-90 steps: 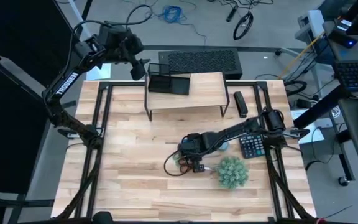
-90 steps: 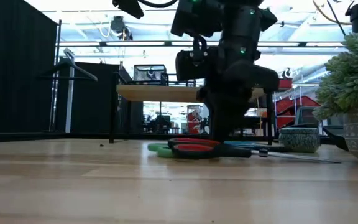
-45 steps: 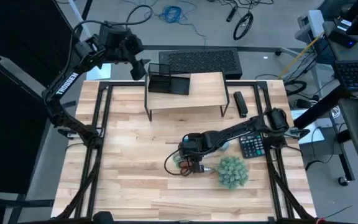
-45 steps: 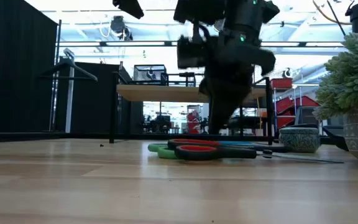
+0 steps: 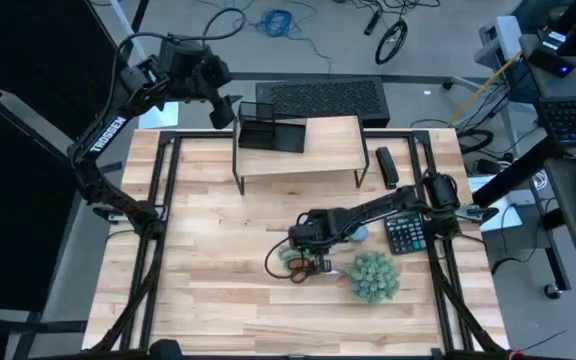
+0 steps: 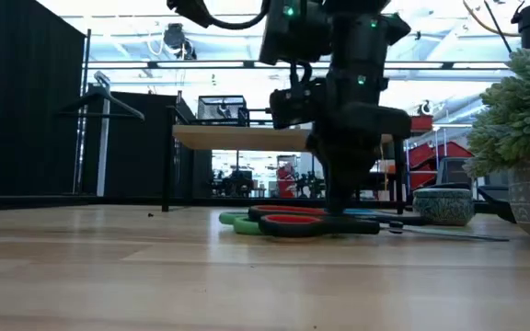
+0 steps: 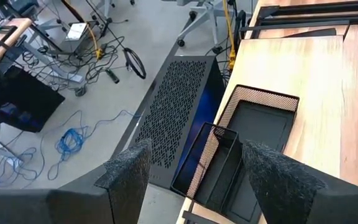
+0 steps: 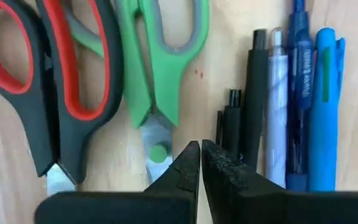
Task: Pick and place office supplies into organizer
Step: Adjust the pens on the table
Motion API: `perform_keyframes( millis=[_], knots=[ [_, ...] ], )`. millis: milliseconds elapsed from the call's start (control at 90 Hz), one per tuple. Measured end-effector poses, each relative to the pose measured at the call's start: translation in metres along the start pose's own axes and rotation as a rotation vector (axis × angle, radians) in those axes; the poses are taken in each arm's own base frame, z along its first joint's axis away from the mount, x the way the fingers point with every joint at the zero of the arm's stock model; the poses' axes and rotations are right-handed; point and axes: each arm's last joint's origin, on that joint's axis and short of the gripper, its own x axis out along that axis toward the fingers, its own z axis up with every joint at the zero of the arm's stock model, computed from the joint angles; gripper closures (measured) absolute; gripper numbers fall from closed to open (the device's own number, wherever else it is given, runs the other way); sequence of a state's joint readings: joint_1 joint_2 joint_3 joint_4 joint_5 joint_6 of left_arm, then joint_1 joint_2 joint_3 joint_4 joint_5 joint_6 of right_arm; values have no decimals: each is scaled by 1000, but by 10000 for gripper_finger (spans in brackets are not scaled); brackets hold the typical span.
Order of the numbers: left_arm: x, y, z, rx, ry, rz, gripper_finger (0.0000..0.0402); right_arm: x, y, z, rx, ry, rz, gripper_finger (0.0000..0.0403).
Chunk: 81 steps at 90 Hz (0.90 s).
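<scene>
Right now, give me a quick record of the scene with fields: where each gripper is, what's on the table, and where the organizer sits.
right gripper: low over the supplies at mid-table, fingers shut, holding nothing, tips between the green scissors and the dark pen
left gripper: raised above the table's far left corner, open, looking down on the organizer
supplies: red scissors, green scissors, dark pen and blue pens, lying side by side on the table
organizer: on the wooden shelf, looks empty
also on table: calculator, plant

Light wooden table (image 5: 218, 250), black mesh-metal organizer (image 7: 247, 143), glossy plastic-handled scissors (image 8: 73, 81).
</scene>
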<state>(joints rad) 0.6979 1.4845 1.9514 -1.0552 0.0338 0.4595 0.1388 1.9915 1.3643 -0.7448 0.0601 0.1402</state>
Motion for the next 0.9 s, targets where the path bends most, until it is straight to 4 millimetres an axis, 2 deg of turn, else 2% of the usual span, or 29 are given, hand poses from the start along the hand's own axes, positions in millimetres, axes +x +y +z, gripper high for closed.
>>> perform_keyframes(
  millis=[278,656,900],
  knots=[
    [0,0,0,0,0,0,160,10,-6,2,-20,14,-20,403],
    [0,0,0,1,-1,0,160,11,-21,6,-50,-14,-89,403],
    [0,0,0,1,0,0,160,8,-18,5,-50,-19,-79,403]
  ],
)
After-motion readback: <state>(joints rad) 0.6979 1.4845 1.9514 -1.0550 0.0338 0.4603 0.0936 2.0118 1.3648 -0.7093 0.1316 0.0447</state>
